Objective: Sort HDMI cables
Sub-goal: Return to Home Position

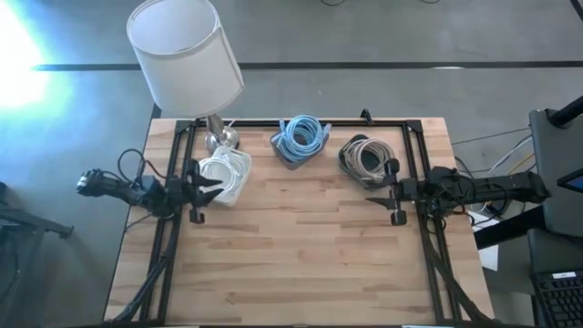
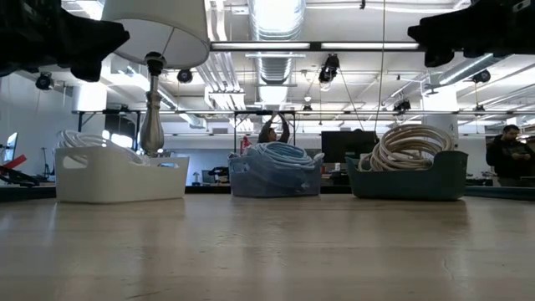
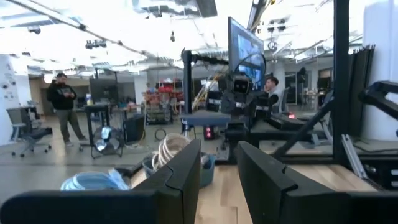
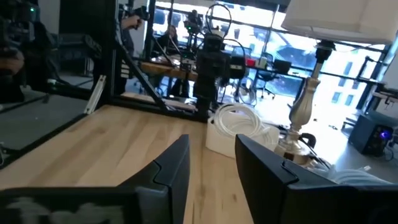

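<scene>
Three bins line the far edge of the surface (image 1: 301,264), and every coil in view lies inside one of them. The white HDMI cables (image 1: 226,171) sit in the white bin (image 2: 117,180) at 10 o'clock from the surface's centre. The light blue HDMI cables (image 1: 301,135) are in the middle bin (image 2: 276,184) at 12 o'clock, and the tan HDMI cables (image 1: 364,155) in the green bin (image 2: 410,180) at 1 o'clock. No loose coil shows on the wood, so the sorting looks done and only the arms' retreat remains.

The risk lies in that retreat. The left pincer (image 3: 219,155), spread and holding nothing, hangs at 9 o'clock. Seen from above, its tips overlap the white bin's near corner, though the level view shows both arms high above the bins. A dip or sideways swing could clip that rim, drag out a white loop, or nudge the lamp (image 1: 187,50) just behind. The tan coils heap well above the green rim. The right pincer (image 4: 211,146), likewise spread and empty, hangs at 3 o'clock, near that bin's 5 o'clock corner. A brush there could tip a loop onto the wood.
</scene>
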`<state>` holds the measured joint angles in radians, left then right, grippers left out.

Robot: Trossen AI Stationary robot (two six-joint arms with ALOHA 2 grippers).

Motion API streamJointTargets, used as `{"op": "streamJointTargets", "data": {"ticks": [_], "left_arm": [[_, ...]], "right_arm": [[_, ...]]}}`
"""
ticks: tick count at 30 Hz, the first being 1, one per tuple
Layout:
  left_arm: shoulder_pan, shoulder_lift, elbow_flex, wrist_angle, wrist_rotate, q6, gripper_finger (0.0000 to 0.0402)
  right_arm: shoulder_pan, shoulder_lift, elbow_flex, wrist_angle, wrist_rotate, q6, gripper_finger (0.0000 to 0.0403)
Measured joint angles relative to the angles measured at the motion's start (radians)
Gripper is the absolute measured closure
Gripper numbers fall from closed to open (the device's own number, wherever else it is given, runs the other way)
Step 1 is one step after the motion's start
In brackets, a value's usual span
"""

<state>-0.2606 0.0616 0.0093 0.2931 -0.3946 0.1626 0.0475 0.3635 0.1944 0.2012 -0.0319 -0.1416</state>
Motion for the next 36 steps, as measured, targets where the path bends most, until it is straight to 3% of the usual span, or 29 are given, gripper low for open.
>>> {"op": "streamJointTargets", "data": {"ticks": [9,14,30,36], "left_arm": [[0.004,0.0,-0.001,-0.055,0.014,-0.008,0.0291],[0.005,0.0,-0.001,-0.138,0.007,-0.089,0.0291],[0.005,0.0,-0.002,-0.148,0.004,-0.138,0.0291],[0.005,0.0,-0.002,-0.151,0.004,-0.138,0.0291]], "right_arm": [[0.0,-0.03,-0.015,-0.007,-0.001,-0.014,0.0281],[0.0,-0.029,-0.037,-0.019,-0.002,0.024,0.0281],[0.0,-0.036,-0.187,0.112,0.009,0.194,0.0289],[0.0,-0.036,-0.186,0.112,0.009,0.165,0.0289]]}}
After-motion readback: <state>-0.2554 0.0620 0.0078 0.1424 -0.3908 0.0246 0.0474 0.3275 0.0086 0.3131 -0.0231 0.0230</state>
